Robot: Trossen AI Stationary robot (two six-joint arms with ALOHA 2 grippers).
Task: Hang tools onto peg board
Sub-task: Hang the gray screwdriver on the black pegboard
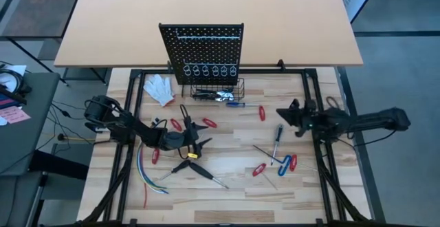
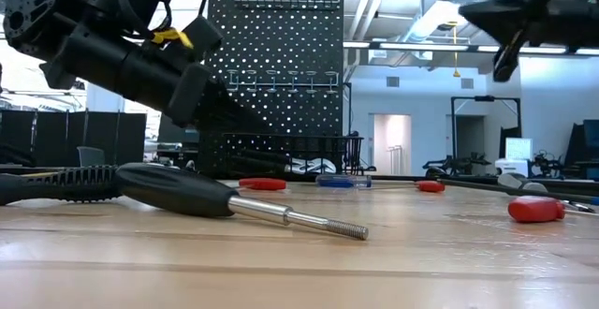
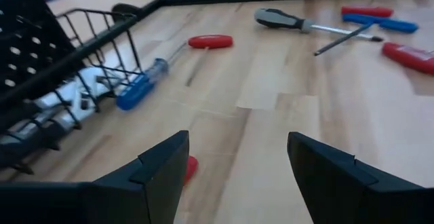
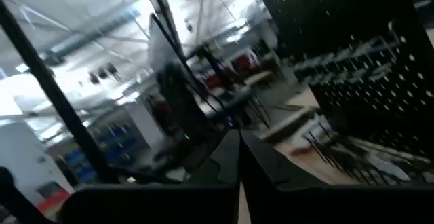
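Upright black peg board [image 1: 203, 51]; tools [image 1: 275, 155] scattered flat before it

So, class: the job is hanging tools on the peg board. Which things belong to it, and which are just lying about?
Part of the job:
- peg board
- blue-handled screwdriver
- black-handled screwdriver
- red-handled tools

Lying about:
- white glove
- coloured wires

A large tan desk [image 1: 206, 20] stood behind the wooden work table [image 1: 227, 179], on a grey floor [image 1: 405, 69]. Across the table at its own height, the room beyond was an open workshop with pale walls, a white door [image 2: 391, 144] and long ceiling lights [image 2: 374, 44]. Dark metal frames [image 2: 473, 131] stood on the right.
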